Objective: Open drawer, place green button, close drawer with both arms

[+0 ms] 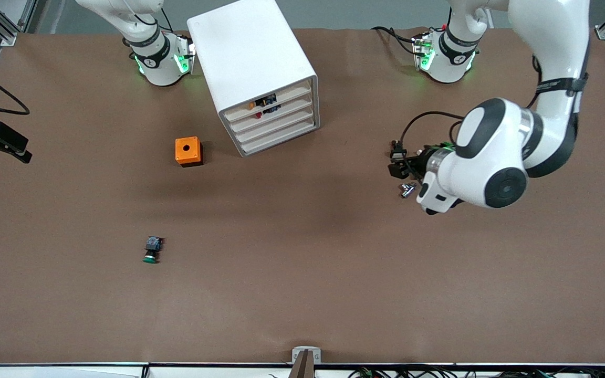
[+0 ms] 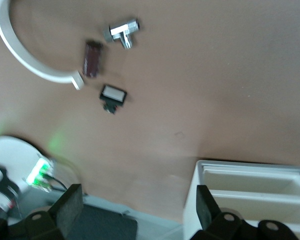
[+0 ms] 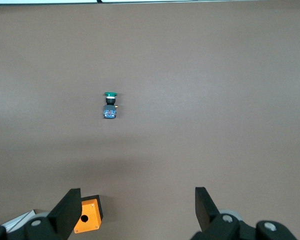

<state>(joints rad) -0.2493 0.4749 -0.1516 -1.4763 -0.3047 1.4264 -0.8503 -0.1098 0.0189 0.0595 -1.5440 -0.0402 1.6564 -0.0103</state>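
Note:
The white cabinet point(image 1: 252, 58) stands near the robots' bases with its four drawers point(image 1: 276, 122) all shut; the top one shows red, yellow and blue parts. The drawer fronts also show in the left wrist view point(image 2: 255, 184). The button point(image 1: 152, 250), with a green cap and dark body, lies on its side on the brown table, nearer the front camera than the orange box, and also shows in the right wrist view point(image 3: 109, 104). My left gripper point(image 1: 394, 161) point(image 2: 137, 210) is open and empty, over the table toward the left arm's end, apart from the cabinet. My right gripper point(image 3: 137, 207) is open and empty, high over the table.
An orange box with a hole point(image 1: 188, 151) point(image 3: 87, 216) sits beside the cabinet toward the right arm's end. A metal fitting point(image 1: 406, 190) point(image 2: 122, 32), a dark cylinder point(image 2: 92, 57) and a black-and-white switch point(image 2: 113, 95) lie under the left arm.

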